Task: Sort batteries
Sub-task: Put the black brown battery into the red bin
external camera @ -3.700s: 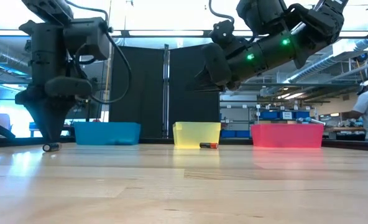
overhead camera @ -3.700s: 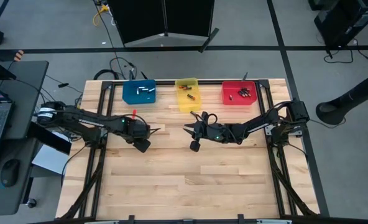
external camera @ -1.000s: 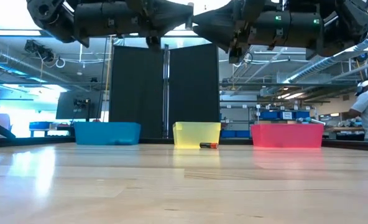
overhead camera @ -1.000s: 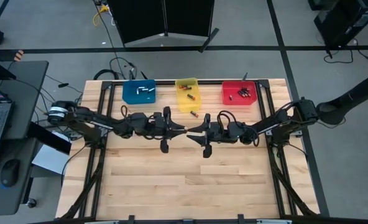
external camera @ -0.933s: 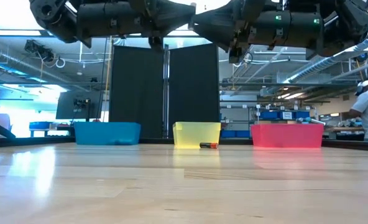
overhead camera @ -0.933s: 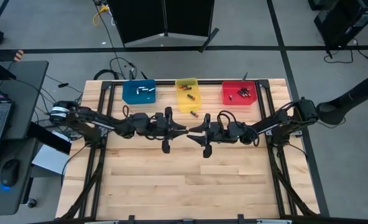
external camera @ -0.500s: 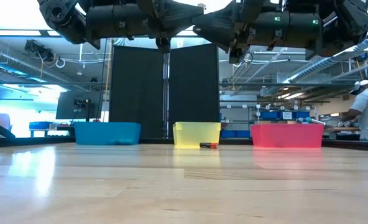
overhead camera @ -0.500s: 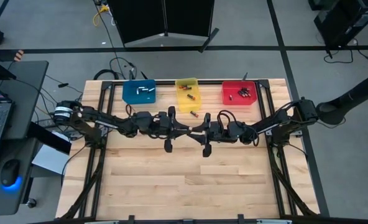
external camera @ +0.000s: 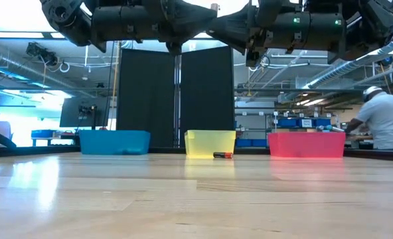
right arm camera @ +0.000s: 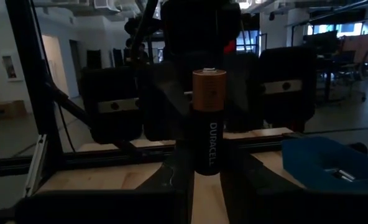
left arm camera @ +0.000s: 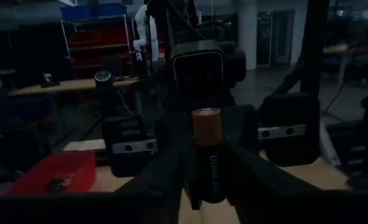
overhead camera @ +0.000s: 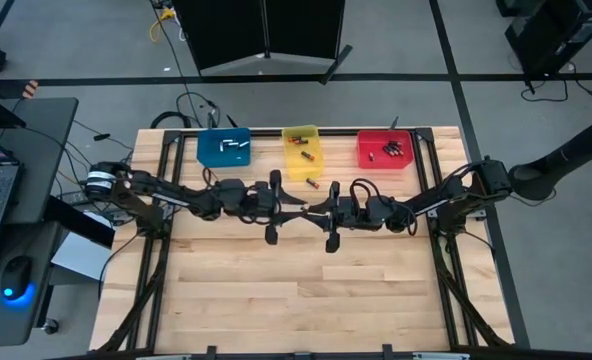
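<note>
- Midair, above the table's (overhead camera: 306, 290) middle, one battery (left arm camera: 207, 155) is upright, being let go by the left gripper (overhead camera: 298, 207).
- It is clamped by the right gripper (overhead camera: 314, 208), tip to tip.

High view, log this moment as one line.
stage: mid-air handover | left gripper: letting go of battery, above table centre | right gripper: meeting it tip to tip | loose cell: beside yellow bin

The Duracell battery (right arm camera: 209, 121) is visible at its base between the right gripper's fingertips.
</note>
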Robot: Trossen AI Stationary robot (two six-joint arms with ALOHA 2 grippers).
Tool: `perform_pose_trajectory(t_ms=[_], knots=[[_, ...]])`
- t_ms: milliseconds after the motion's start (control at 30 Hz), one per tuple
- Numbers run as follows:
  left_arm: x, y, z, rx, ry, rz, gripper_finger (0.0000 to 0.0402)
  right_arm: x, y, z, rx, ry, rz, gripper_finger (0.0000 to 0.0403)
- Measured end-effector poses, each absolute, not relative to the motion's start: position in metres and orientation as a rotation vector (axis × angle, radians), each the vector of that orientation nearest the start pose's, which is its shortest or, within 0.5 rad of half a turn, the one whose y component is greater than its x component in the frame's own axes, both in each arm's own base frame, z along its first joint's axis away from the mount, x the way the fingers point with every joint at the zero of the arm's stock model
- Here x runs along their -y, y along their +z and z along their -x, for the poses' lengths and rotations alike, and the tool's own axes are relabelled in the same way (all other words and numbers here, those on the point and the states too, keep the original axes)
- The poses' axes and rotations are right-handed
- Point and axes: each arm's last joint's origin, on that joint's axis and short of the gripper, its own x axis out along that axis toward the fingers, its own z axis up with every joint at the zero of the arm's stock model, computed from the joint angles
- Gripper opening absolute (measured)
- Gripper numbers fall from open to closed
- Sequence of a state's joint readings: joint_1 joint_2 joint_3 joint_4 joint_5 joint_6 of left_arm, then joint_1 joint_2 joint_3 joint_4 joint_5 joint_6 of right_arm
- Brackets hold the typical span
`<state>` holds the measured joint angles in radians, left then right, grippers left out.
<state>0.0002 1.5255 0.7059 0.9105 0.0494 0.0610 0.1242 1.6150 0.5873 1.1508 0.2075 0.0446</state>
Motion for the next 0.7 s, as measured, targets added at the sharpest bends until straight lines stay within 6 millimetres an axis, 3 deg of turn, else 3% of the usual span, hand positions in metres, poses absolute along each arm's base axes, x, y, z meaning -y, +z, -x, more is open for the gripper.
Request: perform_pose_trajectory(t_ms=[167, 467, 700], knots=[[0.001, 0.247, -0.308, 0.078, -0.016, -0.142, 0.0153, -0.032, 0.200, -0.303, 0.123, -0.085, -0.062, 0.0062], [0.001, 0.273, -0.273, 0.123, 0.023, -0.232, 0.0159, -0.023, 0.206, -0.301, 0.123, -0.155, -0.039, 0.0062], [0.002, 0.245, -0.249, 0.091, 0.016, -0.224, 0.0160, 0.016, 0.227, -0.286, -0.131, -0.501, -0.028, 0.0062]])
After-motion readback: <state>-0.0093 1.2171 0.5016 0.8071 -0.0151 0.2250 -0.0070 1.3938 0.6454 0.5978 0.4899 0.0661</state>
